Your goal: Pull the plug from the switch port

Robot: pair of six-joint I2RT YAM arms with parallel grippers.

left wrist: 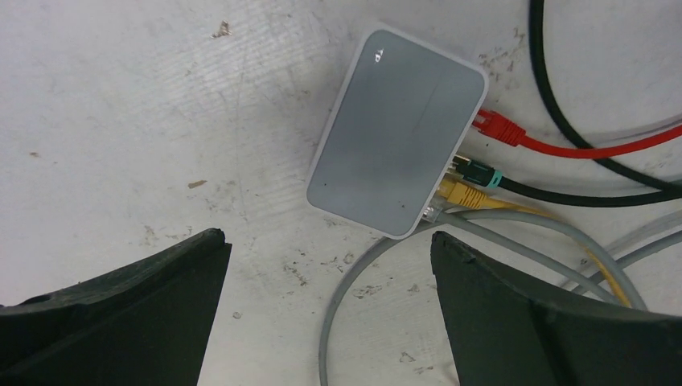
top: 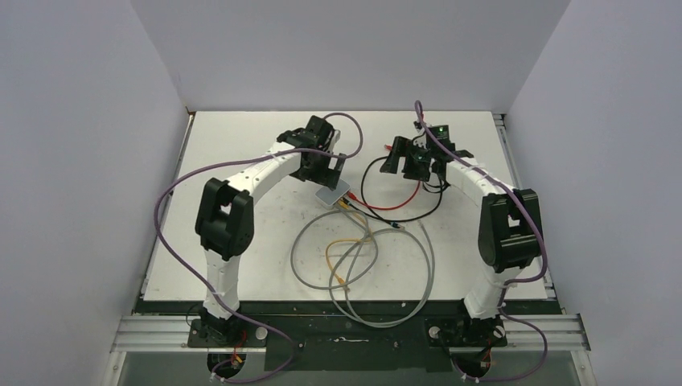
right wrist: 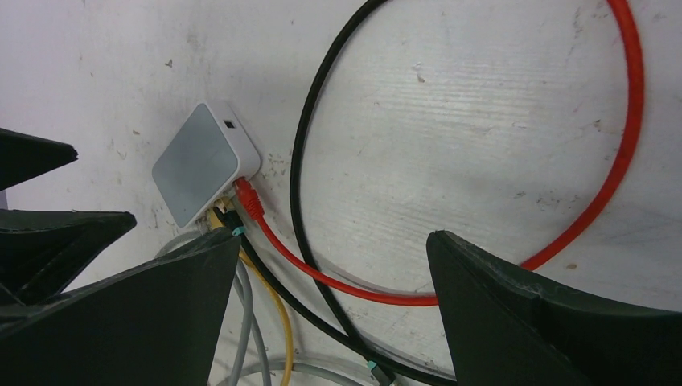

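The switch (top: pixel 334 195) (left wrist: pixel 398 133) (right wrist: pixel 197 165) lies flat on the white table, a small light-grey box. Several plugs sit along its socket edge: a red plug (left wrist: pixel 499 127) (right wrist: pixel 249 199), a black plug with a teal band (left wrist: pixel 476 171), a yellow plug (left wrist: pixel 460 193) and a clear plug on a grey cable (left wrist: pixel 434 213). My left gripper (left wrist: pixel 328 237) (top: pixel 336 167) hangs open just above the switch, nothing between its fingers. My right gripper (right wrist: pixel 334 235) (top: pixel 400 161) is open over the red and black cables, to the right of the switch.
A red cable (top: pixel 402 203) and a black cable (top: pixel 366 181) loop right of the switch. Grey cables (top: pixel 362 277) and a yellow cable (top: pixel 342 257) coil toward the near edge. Grey walls enclose the table on three sides.
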